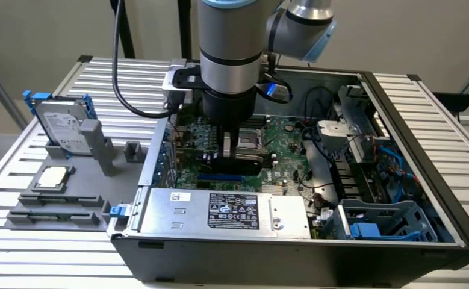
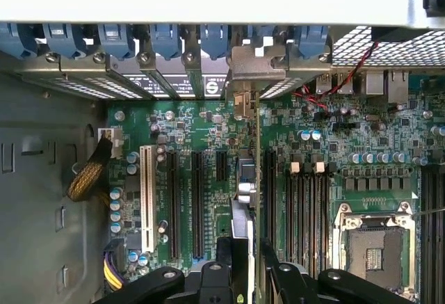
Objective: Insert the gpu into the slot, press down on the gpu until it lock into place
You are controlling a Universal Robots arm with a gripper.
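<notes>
One gpu, several card slots, perhaps four memory slots.

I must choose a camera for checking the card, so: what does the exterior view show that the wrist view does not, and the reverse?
Exterior view: the grey robot arm, a silver hard drive, the silver labelled power supply box. Wrist view: a long white plastic slot. Both: a row of blue bracket clips, the large green motherboard and the end effector shut on the small green card with a black cooler.
</notes>
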